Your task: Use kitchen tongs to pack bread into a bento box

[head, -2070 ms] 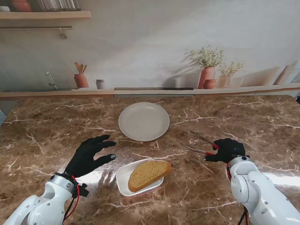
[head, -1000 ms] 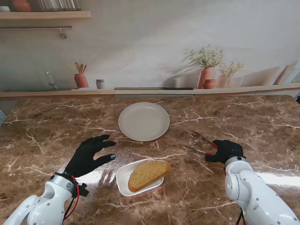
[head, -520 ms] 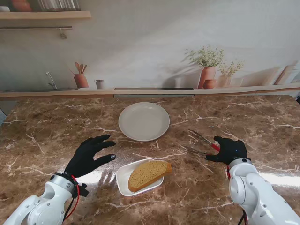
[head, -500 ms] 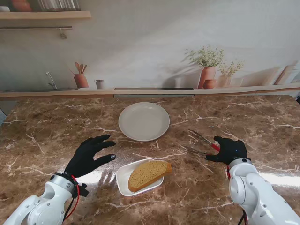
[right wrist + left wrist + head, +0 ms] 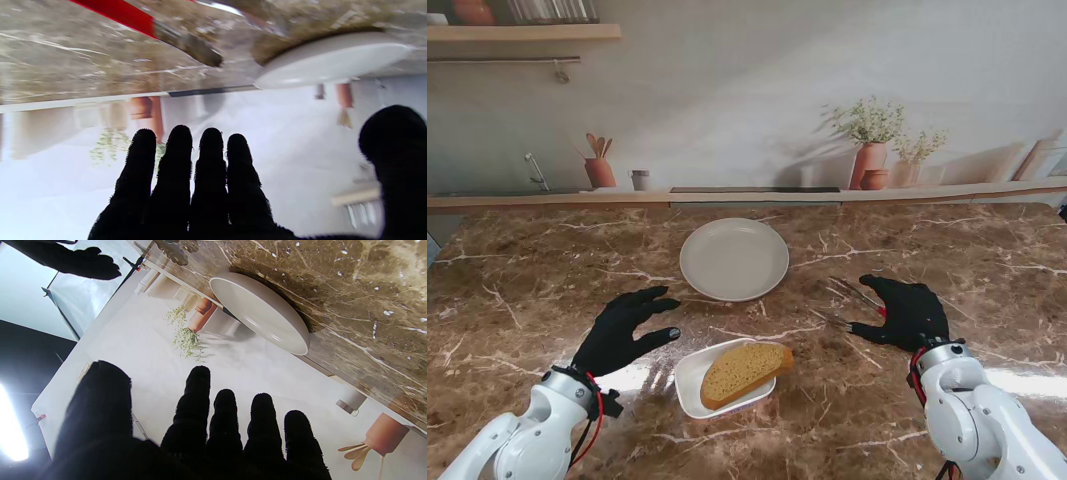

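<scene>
A slice of brown bread (image 5: 745, 372) is seen lying in a small white rounded-square dish (image 5: 689, 381), which is set on the marble table (image 5: 517, 290) nearest to me, between the two arms. The slice fills most of the dish, and its far end reaches over the dish's right rim. Farther from me, a round white plate (image 5: 734, 259) is placed near the middle of the table, and nothing is held in it; the same plate (image 5: 260, 311) is shown bare in the left wrist view and is seen edge-on (image 5: 330, 60) in the right wrist view. The kitchen tongs (image 5: 852, 304) are found on the table to the right of the dish, their metal arms pointing toward the plate; a red part of them (image 5: 116, 13) is seen blurred in the right wrist view. The right hand (image 5: 905, 312) is spread over the handle end of the tongs, its fingers straight and unclosed, with nothing gripped. The left hand (image 5: 619, 332) is held above the table just left of the dish, its fingers (image 5: 200, 406) parted and nothing grasped.
</scene>
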Robot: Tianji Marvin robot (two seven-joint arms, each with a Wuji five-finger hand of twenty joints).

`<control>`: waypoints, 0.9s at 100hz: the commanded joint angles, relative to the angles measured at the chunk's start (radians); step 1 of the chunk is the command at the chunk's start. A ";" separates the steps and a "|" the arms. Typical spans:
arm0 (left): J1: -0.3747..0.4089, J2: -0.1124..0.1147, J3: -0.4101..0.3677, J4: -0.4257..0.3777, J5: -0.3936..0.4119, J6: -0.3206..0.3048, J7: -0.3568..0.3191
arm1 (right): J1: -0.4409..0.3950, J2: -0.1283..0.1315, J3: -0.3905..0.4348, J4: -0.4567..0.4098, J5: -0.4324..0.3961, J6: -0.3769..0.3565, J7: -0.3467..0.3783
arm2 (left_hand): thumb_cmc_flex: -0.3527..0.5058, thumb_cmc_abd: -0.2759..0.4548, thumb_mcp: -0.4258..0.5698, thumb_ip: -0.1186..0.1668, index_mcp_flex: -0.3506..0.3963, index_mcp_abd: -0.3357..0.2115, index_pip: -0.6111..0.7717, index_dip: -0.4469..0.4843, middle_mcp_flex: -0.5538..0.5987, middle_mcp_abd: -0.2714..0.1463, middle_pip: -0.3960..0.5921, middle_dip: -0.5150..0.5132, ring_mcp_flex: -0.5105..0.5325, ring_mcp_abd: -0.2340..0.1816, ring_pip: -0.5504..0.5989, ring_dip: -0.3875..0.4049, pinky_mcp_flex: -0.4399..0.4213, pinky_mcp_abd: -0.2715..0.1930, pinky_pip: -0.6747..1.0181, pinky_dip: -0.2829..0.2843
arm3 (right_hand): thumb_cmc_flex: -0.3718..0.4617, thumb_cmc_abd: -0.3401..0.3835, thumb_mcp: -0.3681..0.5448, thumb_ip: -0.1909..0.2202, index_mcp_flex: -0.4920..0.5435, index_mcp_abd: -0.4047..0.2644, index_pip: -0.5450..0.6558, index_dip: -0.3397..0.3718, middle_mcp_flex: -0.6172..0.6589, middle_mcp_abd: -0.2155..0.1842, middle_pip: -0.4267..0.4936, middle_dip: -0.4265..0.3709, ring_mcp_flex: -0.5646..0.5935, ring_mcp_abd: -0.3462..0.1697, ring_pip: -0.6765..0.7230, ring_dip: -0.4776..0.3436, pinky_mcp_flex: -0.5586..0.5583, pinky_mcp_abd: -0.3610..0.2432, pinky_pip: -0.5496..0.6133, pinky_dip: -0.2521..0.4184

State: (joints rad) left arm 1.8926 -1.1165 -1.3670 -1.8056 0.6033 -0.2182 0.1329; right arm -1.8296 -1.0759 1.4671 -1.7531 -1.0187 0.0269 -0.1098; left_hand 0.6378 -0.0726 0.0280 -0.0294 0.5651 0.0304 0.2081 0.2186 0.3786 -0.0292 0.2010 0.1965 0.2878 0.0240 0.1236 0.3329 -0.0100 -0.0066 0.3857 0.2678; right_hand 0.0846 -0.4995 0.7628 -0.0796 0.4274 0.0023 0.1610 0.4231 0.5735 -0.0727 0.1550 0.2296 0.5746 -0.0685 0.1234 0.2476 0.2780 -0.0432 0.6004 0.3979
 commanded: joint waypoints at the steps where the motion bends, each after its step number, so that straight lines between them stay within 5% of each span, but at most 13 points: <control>1: -0.005 -0.005 0.009 0.006 -0.002 -0.001 0.002 | -0.016 -0.008 -0.007 -0.019 0.016 -0.022 -0.008 | -0.014 0.034 -0.039 0.007 -0.025 0.001 -0.027 -0.019 -0.017 -0.018 -0.017 -0.008 -0.027 -0.039 -0.026 -0.012 -0.006 -0.005 0.011 0.018 | -0.046 0.023 -0.010 0.037 0.004 -0.009 -0.024 -0.008 0.011 0.003 -0.025 -0.027 -0.031 -0.027 -0.016 -0.035 -0.004 -0.047 -0.033 -0.035; 35: -0.033 -0.004 0.027 0.001 -0.014 -0.004 -0.006 | -0.029 -0.018 -0.038 -0.060 0.112 -0.178 -0.043 | -0.019 0.038 -0.036 0.009 -0.046 0.003 -0.041 -0.033 -0.040 -0.028 -0.018 -0.009 -0.034 -0.043 -0.026 -0.012 -0.003 -0.030 0.053 0.027 | -0.094 0.084 -0.009 0.054 0.008 -0.010 -0.030 -0.021 0.000 0.010 -0.043 -0.060 -0.044 -0.029 -0.019 -0.063 -0.009 -0.056 -0.029 -0.085; 90: -0.050 -0.007 0.040 0.004 -0.030 -0.016 0.001 | -0.029 -0.028 -0.090 -0.049 0.209 -0.233 -0.057 | -0.029 0.041 -0.036 0.010 -0.052 0.009 -0.043 -0.044 -0.046 -0.024 -0.012 -0.006 -0.035 -0.056 -0.027 -0.012 -0.003 -0.063 0.083 0.009 | -0.115 0.171 -0.037 0.060 0.004 -0.001 -0.034 -0.033 -0.017 0.014 -0.048 -0.085 -0.059 -0.032 -0.022 -0.083 -0.013 -0.062 -0.020 -0.132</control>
State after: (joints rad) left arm 1.8385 -1.1207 -1.3282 -1.8016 0.5728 -0.2287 0.1277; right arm -1.8466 -1.0992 1.3784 -1.8086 -0.8098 -0.2051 -0.1740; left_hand 0.6378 -0.0726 0.0280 -0.0294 0.5516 0.0314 0.1846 0.1832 0.3744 -0.0292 0.2009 0.1965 0.2878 0.0240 0.1236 0.3328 -0.0092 -0.0199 0.4462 0.2795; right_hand 0.0220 -0.3528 0.7391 -0.0591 0.4281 0.0010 0.1498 0.3986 0.5736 -0.0677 0.1234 0.1691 0.5574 -0.0781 0.1179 0.1922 0.2769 -0.0671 0.5886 0.2946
